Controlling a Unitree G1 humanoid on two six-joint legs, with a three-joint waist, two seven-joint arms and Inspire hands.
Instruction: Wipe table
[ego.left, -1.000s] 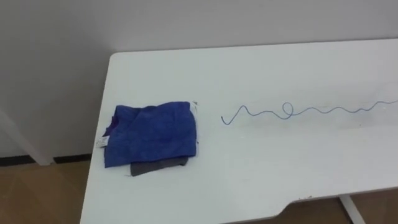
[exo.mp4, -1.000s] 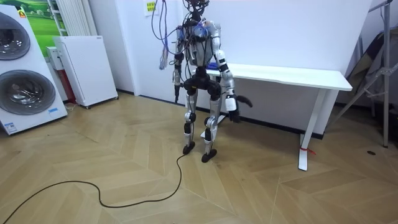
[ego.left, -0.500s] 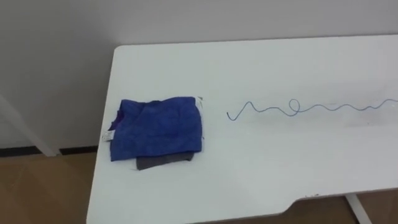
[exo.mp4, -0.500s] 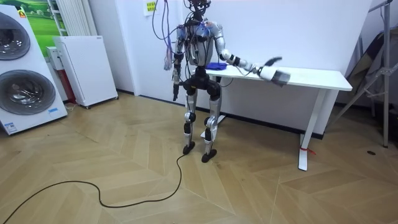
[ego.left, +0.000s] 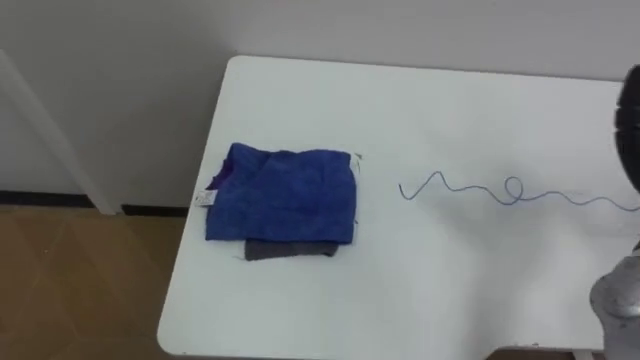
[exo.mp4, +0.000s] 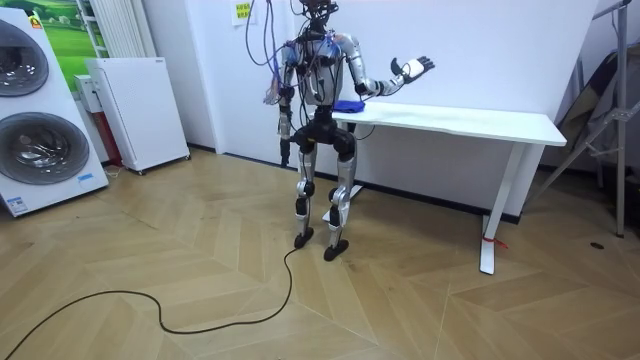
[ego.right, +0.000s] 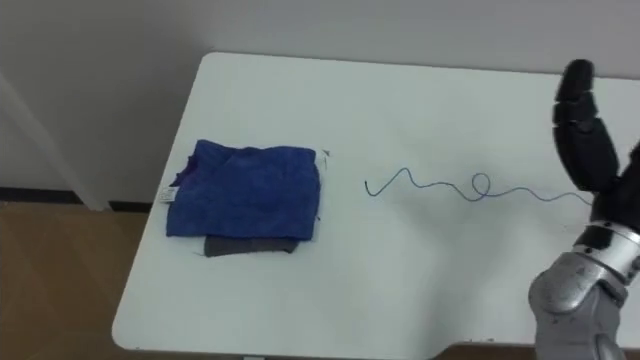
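Right hand (ego.right: 590, 150) is up over the table's right part, fingers straight and spread, holding nothing. Left hand (exo.mp4: 283, 150) hangs by my hip, idle. Just past my raised fingers runs one blue pen squiggle (ego.right: 470, 187) across the one white table (ego.right: 300, 90). Well apart to the left, near the table's end, lies the folded blue cloth (ego.right: 245, 192). There's one, flat on top of one grey cloth (ego.right: 250, 245) that peeks out at its near edge. The blue one looks soft, light and floppy, and it's likely to unfold when lifted. I'd pinch through the layers at the near right corner.
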